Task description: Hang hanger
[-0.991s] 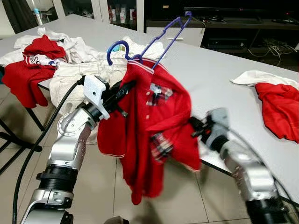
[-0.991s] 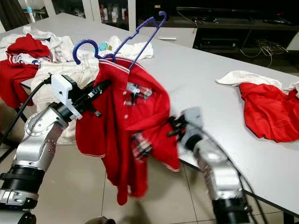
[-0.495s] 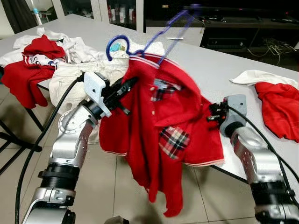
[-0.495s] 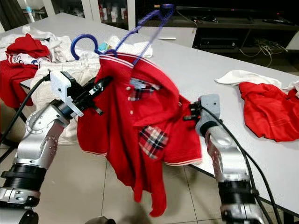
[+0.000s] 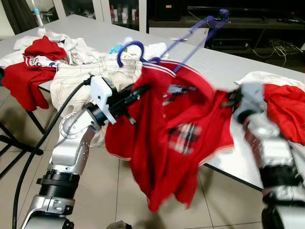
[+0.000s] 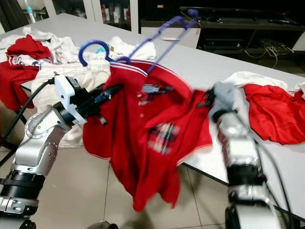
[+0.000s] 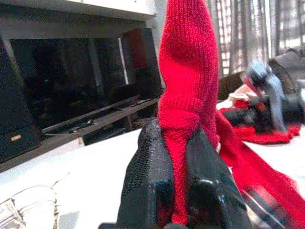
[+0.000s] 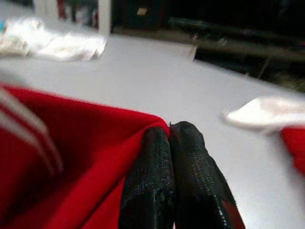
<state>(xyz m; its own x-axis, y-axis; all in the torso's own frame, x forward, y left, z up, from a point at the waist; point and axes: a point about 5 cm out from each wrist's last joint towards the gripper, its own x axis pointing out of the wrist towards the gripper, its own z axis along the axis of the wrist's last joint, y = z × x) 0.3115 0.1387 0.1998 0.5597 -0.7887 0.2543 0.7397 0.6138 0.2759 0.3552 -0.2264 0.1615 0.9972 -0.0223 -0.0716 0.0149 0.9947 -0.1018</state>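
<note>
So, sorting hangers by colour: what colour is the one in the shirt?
Blue-purple hanger, clearest in the left eye view.

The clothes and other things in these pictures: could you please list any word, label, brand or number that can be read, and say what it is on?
No text can be read.
The white garment under the red clothes on the table's far left bears dark marks, too small and blurred to read.
The red polo shirt carries a plaid patch, no lettering.
The blue hanger shows no marking.
</note>
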